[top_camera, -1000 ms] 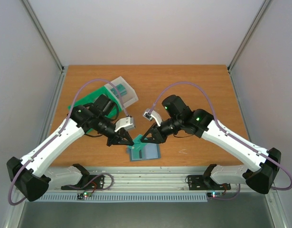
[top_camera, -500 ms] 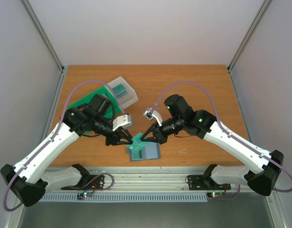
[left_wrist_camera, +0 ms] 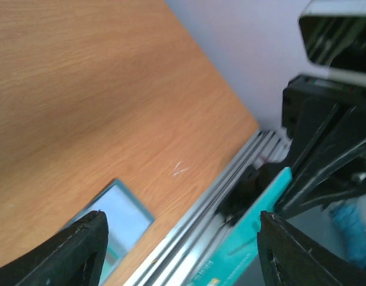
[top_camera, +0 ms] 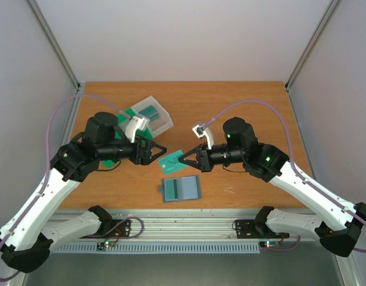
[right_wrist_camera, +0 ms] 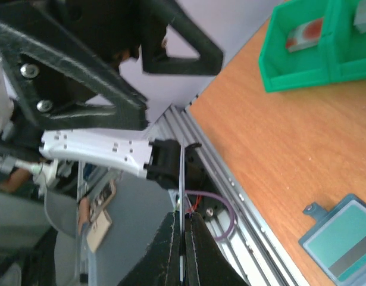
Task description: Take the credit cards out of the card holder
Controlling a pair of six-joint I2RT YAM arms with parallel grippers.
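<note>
The blue-grey card holder (top_camera: 180,189) lies open and flat near the table's front edge, with a pale card with a dark stripe (top_camera: 177,189) still in it. A teal credit card (top_camera: 171,159) hangs in the air above and behind the holder, and my right gripper (top_camera: 191,159) is shut on its right end. In the right wrist view the card (right_wrist_camera: 182,173) shows edge-on between the closed fingers (right_wrist_camera: 197,250), with the holder (right_wrist_camera: 343,238) at the lower right. My left gripper (top_camera: 156,150) stands open just left of the card. Its fingers (left_wrist_camera: 81,250) are spread, with the card (left_wrist_camera: 254,238) between and beyond them.
A green tray (top_camera: 124,118) with a clear white bin (top_camera: 153,114) stands at the back left, under the left arm; it also shows in the right wrist view as a green tray (right_wrist_camera: 307,53). The metal rail (top_camera: 188,223) runs along the table's front edge.
The left gripper opened, let go of the teal card and drew back and up. The right gripper shut on the card and lifted it higher.
</note>
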